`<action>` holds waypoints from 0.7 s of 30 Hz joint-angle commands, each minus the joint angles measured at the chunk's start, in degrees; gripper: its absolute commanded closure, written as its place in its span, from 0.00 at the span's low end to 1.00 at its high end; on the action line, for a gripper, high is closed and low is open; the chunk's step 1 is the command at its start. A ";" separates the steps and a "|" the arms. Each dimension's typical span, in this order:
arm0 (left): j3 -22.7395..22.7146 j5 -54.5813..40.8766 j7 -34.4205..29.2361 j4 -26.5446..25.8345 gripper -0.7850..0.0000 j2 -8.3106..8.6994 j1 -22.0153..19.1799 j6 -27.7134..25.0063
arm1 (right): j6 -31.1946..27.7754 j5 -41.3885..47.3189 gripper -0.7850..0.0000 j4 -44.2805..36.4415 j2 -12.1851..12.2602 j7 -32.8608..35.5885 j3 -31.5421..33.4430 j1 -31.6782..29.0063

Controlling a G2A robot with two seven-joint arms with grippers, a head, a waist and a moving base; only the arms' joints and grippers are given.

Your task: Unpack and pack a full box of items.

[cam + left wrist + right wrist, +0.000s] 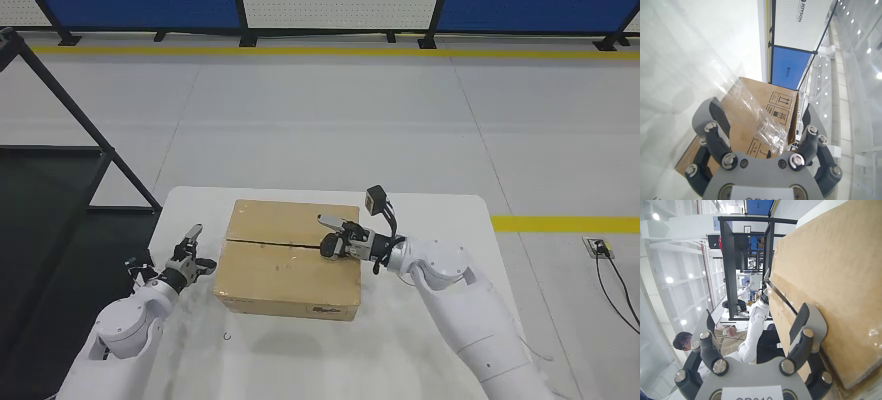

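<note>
The white table (300, 360) carries one cardboard box (290, 265). Its two top flaps lie shut and meet at a seam (285, 243).

The right gripper (755, 308) is over the lid, jaws wide apart, with nothing between them. One finger pad (798, 321) lies against the flap just beside the seam, and the other finger hangs in the air off the box. The left gripper (761, 105) is also wide open, with the side wall of the box directly ahead of its jaws. A crinkled strip of clear tape (768, 128) runs from that wall between these jaws, but neither pad presses it.

I judge the box stiff at the walls, bendable at the flaps and, being full, probably heavy. The flap edge at the seam is the place to take hold, not the whole box. The tape looks thin, slippery and easy to tear.

The items inside are hidden. I cannot tell whether tape seals the seam, nor where the loose strip ends.
</note>
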 commanded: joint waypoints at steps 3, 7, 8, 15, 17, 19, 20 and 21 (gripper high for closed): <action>0.69 -1.70 1.33 1.93 0.00 -0.48 -1.48 -0.23 | -0.07 -0.12 0.00 -0.54 0.13 -0.09 0.14 -0.35; 0.79 -3.74 3.06 3.69 0.00 -0.99 -2.55 -2.98 | 0.06 -0.30 0.00 -1.05 0.28 -0.12 0.27 -0.65; 0.65 -4.21 3.93 4.04 0.00 -1.11 -2.69 -3.66 | 0.11 -0.38 0.00 -1.16 0.32 -0.10 0.28 -0.69; -1.87 -5.73 9.13 2.95 0.00 -1.41 -1.90 -8.42 | 0.14 -0.61 0.00 -1.64 0.49 -0.03 0.26 -0.90; -3.00 -6.37 9.57 1.82 0.00 -1.37 -1.39 -9.08 | 0.09 -0.46 0.00 -1.73 0.50 0.02 0.22 -0.93; -4.12 -6.67 9.85 0.70 0.00 -1.29 -0.89 -9.66 | 0.14 -0.47 0.00 -1.72 0.51 0.03 0.12 -0.86; -4.61 -6.91 9.91 0.14 0.00 -1.27 -0.70 -9.84 | 0.08 -0.45 0.00 -1.72 0.51 0.05 0.08 -0.81; -5.08 -7.09 9.89 -0.42 0.00 -1.24 -0.50 -10.13 | 0.03 -0.41 0.00 -1.68 0.51 0.03 0.03 -0.79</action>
